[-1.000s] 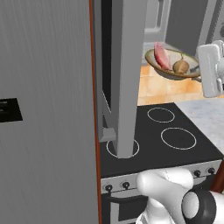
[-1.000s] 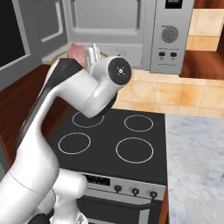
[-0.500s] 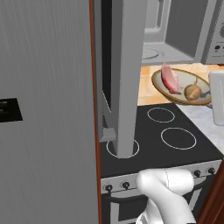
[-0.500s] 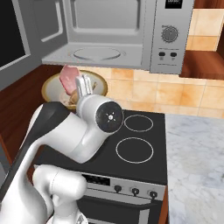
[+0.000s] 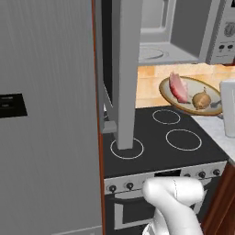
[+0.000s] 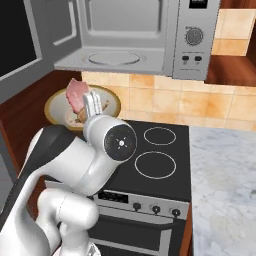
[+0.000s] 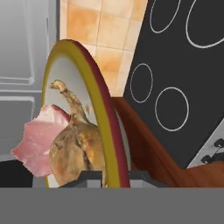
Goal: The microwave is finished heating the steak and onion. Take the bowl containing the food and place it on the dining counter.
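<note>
Your steak point(image 5: 178, 87) lies left of the onion point(image 5: 200, 99) in the bowl point(image 5: 209, 89), held in the air above the stovetop point(image 5: 156, 137) and below the open microwave point(image 5: 170, 32); at its right edge your hand point(image 7: 113, 175) pinches the rim.

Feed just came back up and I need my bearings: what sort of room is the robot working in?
A home kitchen: an open microwave above a black stovetop, with a marble counter alongside.

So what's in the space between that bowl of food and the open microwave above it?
Nothing: in the left base view, only tiled wall shows between the bowl and the microwave.
</note>
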Robot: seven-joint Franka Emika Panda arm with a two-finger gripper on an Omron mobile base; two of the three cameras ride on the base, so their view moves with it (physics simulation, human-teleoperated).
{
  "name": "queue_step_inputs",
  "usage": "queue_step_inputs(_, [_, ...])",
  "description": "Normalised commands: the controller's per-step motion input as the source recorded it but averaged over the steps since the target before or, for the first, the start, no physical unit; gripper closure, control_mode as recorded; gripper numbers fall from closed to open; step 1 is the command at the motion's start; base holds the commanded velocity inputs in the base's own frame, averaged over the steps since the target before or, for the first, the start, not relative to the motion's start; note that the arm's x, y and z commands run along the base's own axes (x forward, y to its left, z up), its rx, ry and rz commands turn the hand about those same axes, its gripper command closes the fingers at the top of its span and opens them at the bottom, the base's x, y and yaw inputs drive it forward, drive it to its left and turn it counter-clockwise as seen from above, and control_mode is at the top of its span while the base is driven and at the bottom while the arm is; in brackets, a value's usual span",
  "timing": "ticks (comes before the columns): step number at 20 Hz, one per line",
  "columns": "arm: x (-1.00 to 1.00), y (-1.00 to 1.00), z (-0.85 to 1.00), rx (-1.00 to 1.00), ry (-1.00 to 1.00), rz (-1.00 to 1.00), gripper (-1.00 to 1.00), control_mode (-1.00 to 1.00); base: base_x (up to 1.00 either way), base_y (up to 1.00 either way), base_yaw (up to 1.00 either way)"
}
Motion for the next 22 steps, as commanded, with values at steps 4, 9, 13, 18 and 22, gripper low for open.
queue_step_inputs(4, [0.00,0.00,0.00,0.00,0.00,0.00,1.00,1.00,-1.00,0.00,0.16])
queue_step_inputs(9, [0.00,0.00,0.00,0.00,0.00,0.00,1.00,1.00,-0.92,0.08,0.68])
queue_step_inputs(13, [0.00,0.00,0.00,0.00,0.00,0.00,1.00,1.00,-0.44,0.08,0.98])
queue_step_inputs(18, [0.00,0.00,0.00,0.00,0.00,0.00,1.00,1.00,-0.25,0.09,1.00])
queue_step_inputs(22, [0.00,0.00,0.00,0.00,0.00,0.00,1.00,1.00,-0.31,0.25,1.00])
